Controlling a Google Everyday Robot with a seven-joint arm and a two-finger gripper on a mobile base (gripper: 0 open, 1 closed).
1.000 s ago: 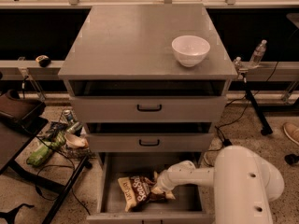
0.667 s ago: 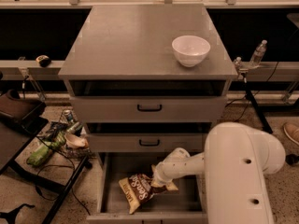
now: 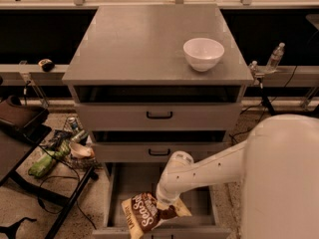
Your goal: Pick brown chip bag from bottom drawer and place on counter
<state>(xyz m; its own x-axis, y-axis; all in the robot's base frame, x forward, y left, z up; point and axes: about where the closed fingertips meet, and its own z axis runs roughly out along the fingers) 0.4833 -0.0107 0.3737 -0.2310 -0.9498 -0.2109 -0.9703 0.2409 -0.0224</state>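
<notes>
The brown chip bag [image 3: 147, 214] with white "Sea Salt" script hangs tilted over the front of the open bottom drawer [image 3: 133, 182]. Its lower end overlaps the drawer's front edge. My gripper [image 3: 164, 207] reaches down into the drawer at the end of the white arm and is shut on the bag's right side. The bag and wrist hide the fingertips. The grey counter [image 3: 139, 44] on top of the cabinet is far above the gripper.
A white bowl [image 3: 203, 54] stands on the counter at the right. The two upper drawers with black handles are slightly ajar. A dark side table [image 3: 15, 133] and floor clutter with a green bag [image 3: 45, 163] lie to the left. A bottle [image 3: 275, 58] stands at the right.
The arm has moved up with the bag. The bag, which lay flat on the drawer floor, is now tilted and raised toward the drawer's front edge.
</notes>
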